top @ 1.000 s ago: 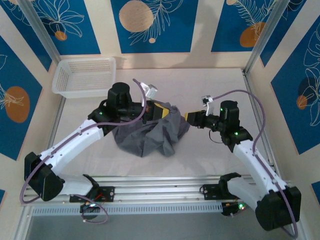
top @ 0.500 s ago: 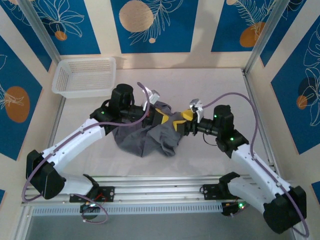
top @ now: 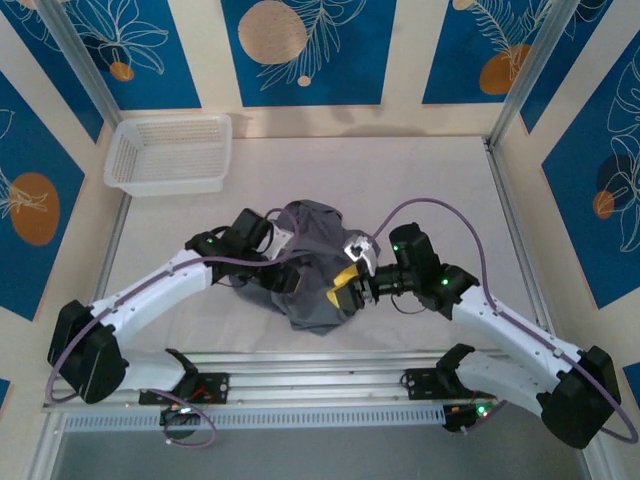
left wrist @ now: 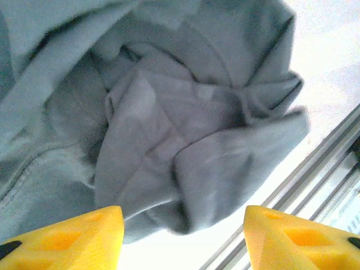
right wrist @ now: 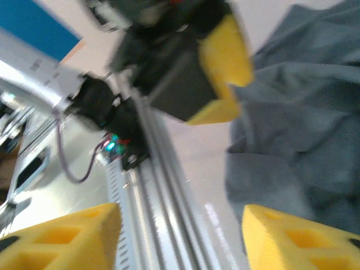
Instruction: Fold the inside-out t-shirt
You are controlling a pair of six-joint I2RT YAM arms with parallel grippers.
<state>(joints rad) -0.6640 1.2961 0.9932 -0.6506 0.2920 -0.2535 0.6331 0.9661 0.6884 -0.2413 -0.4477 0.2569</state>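
Left fingers (left wrist: 62, 236) stand spread apart with nothing between them, their yellow tips low over the white bench (left wrist: 332, 50). Just ahead of them lies the dark grey t-shirt (left wrist: 185, 129), a crumpled heap with folds turned over one another. Its near edge comes close to the gap, but no cloth is pinched.

Right fingers (right wrist: 304, 236) are also released and empty. In their wrist view the t-shirt lies ahead toward the upper right, its edge just beyond one tip. The picture is blurred, and a black part with a yellow tip shows ahead above the gap.

From above, the right fingers sit at the near right edge of the heap. The left arm's end hovers above the heap's left side. The t-shirt lies bunched near the middle of the bench, between the two arms.

Aluminium rails (top: 320, 365) run along the near edge of the bench, close to the heap. A white mesh basket (top: 170, 155) stands well apart at the far left corner.
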